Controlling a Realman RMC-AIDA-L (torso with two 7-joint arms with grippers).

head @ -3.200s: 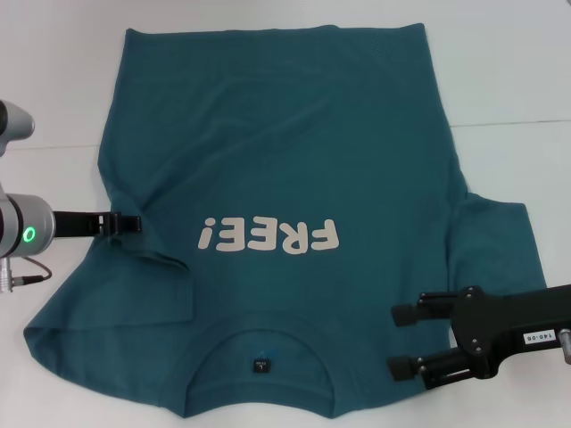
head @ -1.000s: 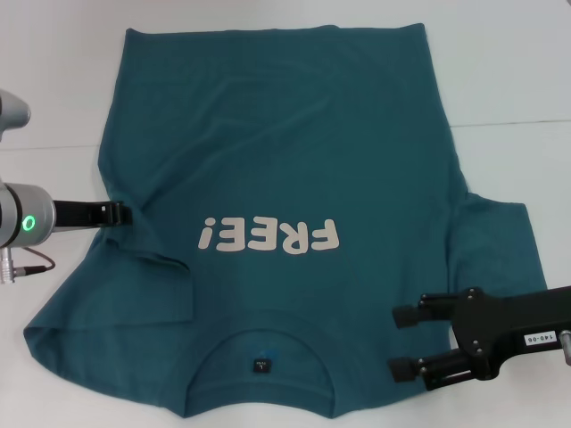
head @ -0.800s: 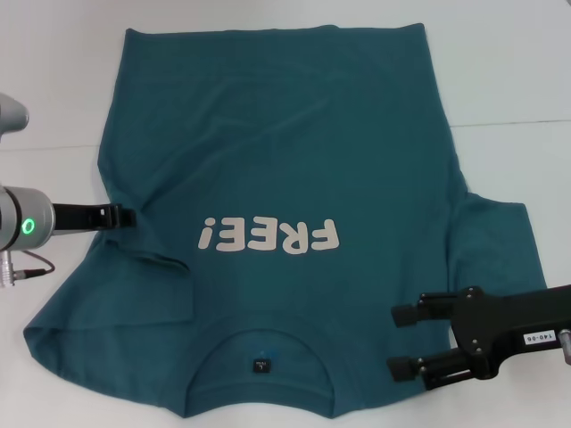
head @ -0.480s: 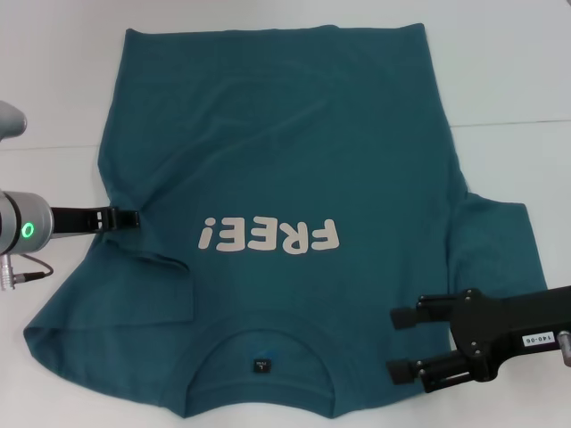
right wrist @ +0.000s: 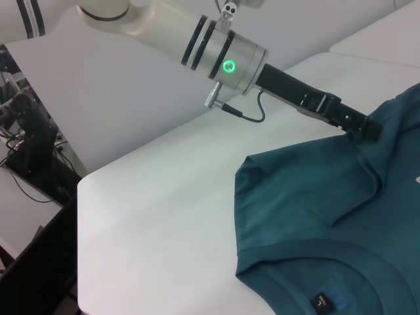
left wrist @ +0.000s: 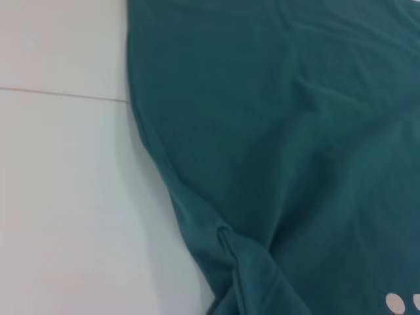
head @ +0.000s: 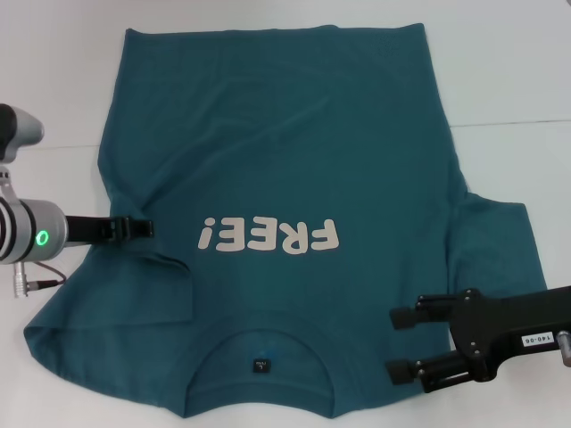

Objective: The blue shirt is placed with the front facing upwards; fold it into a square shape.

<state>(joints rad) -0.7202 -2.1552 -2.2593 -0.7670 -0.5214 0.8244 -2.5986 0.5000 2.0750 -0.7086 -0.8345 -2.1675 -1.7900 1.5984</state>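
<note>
Where the blue shirt (head: 285,160) reads "FREE!": right end effector (head: 399,343) spread, left end effector's (head: 143,228) state unclear.

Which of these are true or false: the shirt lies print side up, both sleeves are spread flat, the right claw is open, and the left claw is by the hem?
1. The blue shirt lies with its FREE! lettering facing up. True.
2. Both sleeves are spread flat. False: the sleeve on the robot's left is creased and folded over; the right sleeve lies flat.
3. The right claw is open. True: its jaws stand apart over the shirt near the collar.
4. The left claw is at the hem. False: it is at the shirt's side edge by the armpit.
</note>
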